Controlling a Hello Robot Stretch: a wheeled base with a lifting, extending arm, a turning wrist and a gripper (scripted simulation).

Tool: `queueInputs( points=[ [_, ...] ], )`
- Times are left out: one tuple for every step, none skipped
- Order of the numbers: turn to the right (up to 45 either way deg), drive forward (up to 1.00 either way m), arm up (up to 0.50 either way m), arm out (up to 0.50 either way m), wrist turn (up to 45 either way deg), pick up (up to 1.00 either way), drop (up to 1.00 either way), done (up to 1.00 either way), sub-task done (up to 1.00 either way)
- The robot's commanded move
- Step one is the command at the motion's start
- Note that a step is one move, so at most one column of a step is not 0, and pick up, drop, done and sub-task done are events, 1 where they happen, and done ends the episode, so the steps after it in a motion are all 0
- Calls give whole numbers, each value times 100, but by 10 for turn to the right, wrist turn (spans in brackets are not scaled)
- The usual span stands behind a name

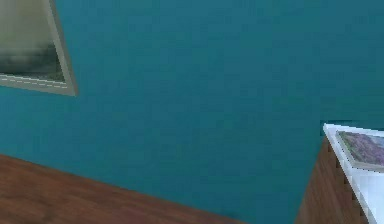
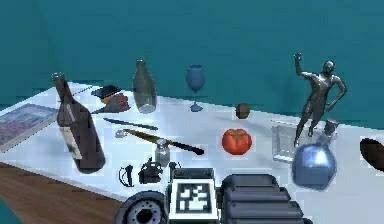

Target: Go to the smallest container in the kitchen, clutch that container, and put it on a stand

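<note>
A white-topped table (image 2: 215, 125) carries many things in the arm side view. A small grey shaker-shaped thing (image 2: 160, 153) stands near its front edge. Just below it is the gripper (image 2: 140, 178), with its dark body and a white marked square (image 2: 195, 195) at the picture's bottom. I cannot tell whether it holds anything. Other containers here are a dark wine bottle (image 2: 76, 128), a grey-green bottle (image 2: 146, 87), a blue stemmed glass (image 2: 195, 86), a clear tumbler (image 2: 285, 141) and a round blue-grey vessel (image 2: 315, 165).
A red round fruit (image 2: 237, 141), a small brown lump (image 2: 242, 110), a long dark utensil (image 2: 150, 135), a bronze statue (image 2: 318, 98) and a magazine (image 2: 25, 125) share the table. The forward view has a teal wall (image 1: 200, 90), a framed picture (image 1: 35, 45), wooden floor (image 1: 60, 195) and the table's corner (image 1: 345, 170).
</note>
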Motion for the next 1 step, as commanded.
queueInputs(
  points=[
    [0,0,0,18,0,0,0,0,0]
  ],
)
